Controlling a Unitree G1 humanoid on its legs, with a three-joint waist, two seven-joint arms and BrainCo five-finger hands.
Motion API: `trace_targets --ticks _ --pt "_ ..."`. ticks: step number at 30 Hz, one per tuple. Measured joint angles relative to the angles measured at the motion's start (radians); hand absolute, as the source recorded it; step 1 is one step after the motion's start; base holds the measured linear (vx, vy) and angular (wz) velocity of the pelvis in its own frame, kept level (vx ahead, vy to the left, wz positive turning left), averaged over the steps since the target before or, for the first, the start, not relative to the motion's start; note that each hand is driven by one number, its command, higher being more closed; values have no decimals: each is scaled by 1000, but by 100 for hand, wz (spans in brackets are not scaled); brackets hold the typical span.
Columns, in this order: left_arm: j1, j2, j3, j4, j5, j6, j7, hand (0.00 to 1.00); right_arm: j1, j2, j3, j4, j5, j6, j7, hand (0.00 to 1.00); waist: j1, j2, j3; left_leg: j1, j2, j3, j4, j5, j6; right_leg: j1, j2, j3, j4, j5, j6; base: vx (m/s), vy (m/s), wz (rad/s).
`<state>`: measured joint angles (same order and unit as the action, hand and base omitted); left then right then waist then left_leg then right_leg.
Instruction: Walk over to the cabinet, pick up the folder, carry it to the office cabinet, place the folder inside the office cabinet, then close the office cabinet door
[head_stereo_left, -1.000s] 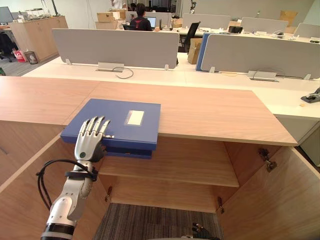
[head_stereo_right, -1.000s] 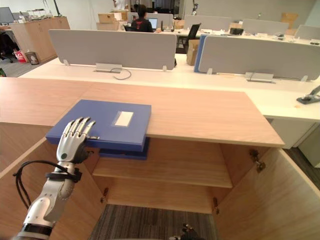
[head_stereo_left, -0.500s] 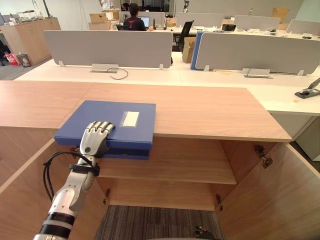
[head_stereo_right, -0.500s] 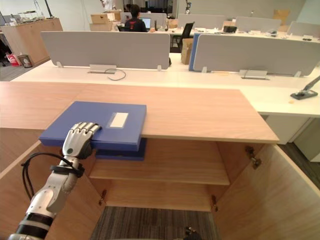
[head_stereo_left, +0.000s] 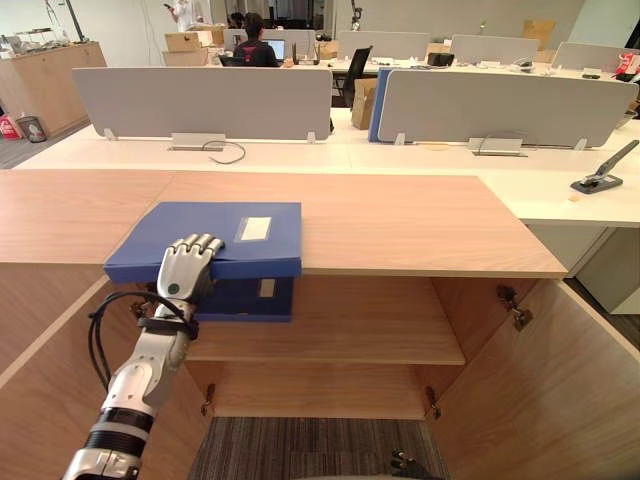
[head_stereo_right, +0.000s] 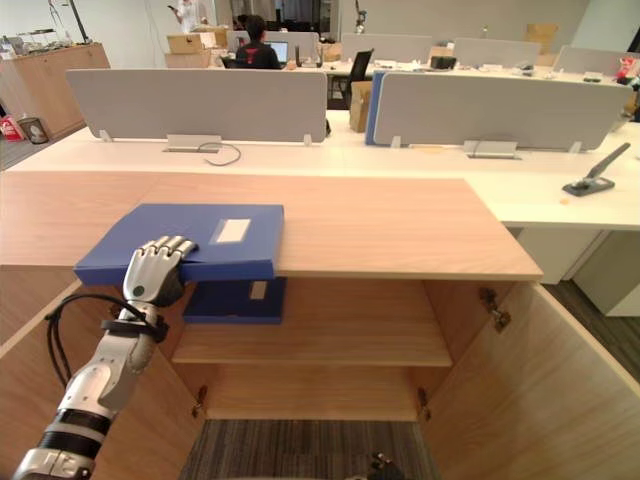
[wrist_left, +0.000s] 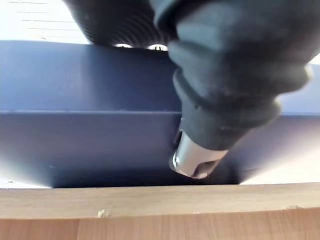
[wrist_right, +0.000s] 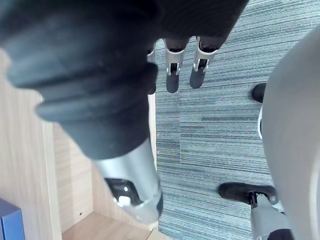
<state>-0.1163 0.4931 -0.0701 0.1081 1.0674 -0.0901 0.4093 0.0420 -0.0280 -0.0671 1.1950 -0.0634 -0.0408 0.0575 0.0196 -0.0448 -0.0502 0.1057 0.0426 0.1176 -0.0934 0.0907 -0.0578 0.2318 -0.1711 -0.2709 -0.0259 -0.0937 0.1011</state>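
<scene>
left hand's fingers (head_stereo_left: 201, 246) are curled over the near edge of the blue folder (head_stereo_left: 215, 232), and the wrist view has the thumb (wrist_left: 193, 159) pressed up against its underside, so the left hand (head_stereo_left: 185, 274) has that edge pinched. the folder lies flat on the wooden cabinet top (head_stereo_left: 400, 225), a white label (head_stereo_left: 254, 229) on its cover, its near edge jutting out past the cabinet's front lip. just under that overhang is a darker blue piece (head_stereo_left: 235, 300) with a small white tag, resting on the upper shelf (head_stereo_left: 350, 335); can't tell whether it belongs to the same folder. the cabinet stands open, its right door (head_stereo_left: 560, 400) swung out towards the camera. over at the right hand (wrist_right: 100, 90), the fingers (wrist_right: 171, 76) are straight and loose, holding nothing, hanging above the grey carpet (wrist_right: 215, 140) beside a wooden cabinet panel (wrist_right: 25, 150). behind the cabinet runs a white bench (head_stereo_left: 330, 150) with grey divider screens (head_stereo_left: 200, 100) and a black stapler (head_stereo_left: 602, 172). far back, a person (head_stereo_left: 255, 50) sits at a laptop.
</scene>
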Motion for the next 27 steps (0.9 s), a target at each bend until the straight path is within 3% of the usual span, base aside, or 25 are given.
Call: trace_targets --ticks 2,5,8,11,12,14,16,19,22,23,27 --pt "58 -38 0 -141 -51 -1 -36 100 0 0 -22 2 2 0 0 0 2 2 5 -1 -2 -2 0 -2 1 -1 -2 0 -1 0 0 0 0 0" --pt "159 -135 -31 -415 -298 -64 -99 100 -1 2 -71 36 4 -1 0 0 10 1 6 -6 -3 -8 5 -2 1 -6 -4 2 8 4 7 2 5 2" --pt "218 -179 -166 -575 -698 -151 -227 100 -1 -2 -113 45 4 -1 0 0 18 10 5 -7 -1 -15 5 -2 2 -7 -3 3 14 3 7 -24 11 3" --pt "262 -184 -199 -641 -989 -190 -338 100 1 -8 -150 45 5 0 3 0 16 25 -1 -13 -1 -20 5 -3 2 -14 -3 3 19 3 7 -50 16 1" --pt "268 -186 -199 -649 -1043 -195 -358 100 1 -8 -150 47 5 0 4 0 17 27 -3 -15 -1 -22 5 -3 2 -18 -3 3 22 3 7 -48 18 2" --pt "282 -206 -191 -672 -1261 -201 -410 100 0 -12 -151 57 6 1 13 0 24 31 -5 -18 -1 -29 5 -2 3 -24 -3 3 31 1 8 -41 16 2" --pt "302 -220 -172 -691 -1383 -202 -430 100 0 -11 -150 60 6 1 15 0 28 31 -5 -19 -2 -32 5 -1 5 -24 -3 3 33 1 8 -34 13 3" --pt "318 -237 -141 -697 -1486 -202 -441 100 0 -11 -150 60 6 0 15 0 28 30 -5 -21 -2 -37 5 0 6 -24 -3 3 35 1 8 -24 9 2" --pt "335 -280 -101 -697 -1661 -202 -474 100 0 -11 -148 61 6 -1 15 0 29 29 -4 -23 -2 -41 5 2 9 -25 -2 3 35 1 8 -27 6 4" --pt "339 -313 -86 -697 -1785 -202 -501 100 0 -10 -145 61 8 -1 17 0 31 27 -3 -25 -2 -43 5 3 10 -26 -2 3 35 1 8 -22 5 3" --pt "359 -377 -114 -692 -1954 -202 -534 100 0 -13 -124 62 60 -4 18 0 32 23 -3 -31 -2 -43 5 4 11 -33 -2 3 36 1 8 0 0 0"
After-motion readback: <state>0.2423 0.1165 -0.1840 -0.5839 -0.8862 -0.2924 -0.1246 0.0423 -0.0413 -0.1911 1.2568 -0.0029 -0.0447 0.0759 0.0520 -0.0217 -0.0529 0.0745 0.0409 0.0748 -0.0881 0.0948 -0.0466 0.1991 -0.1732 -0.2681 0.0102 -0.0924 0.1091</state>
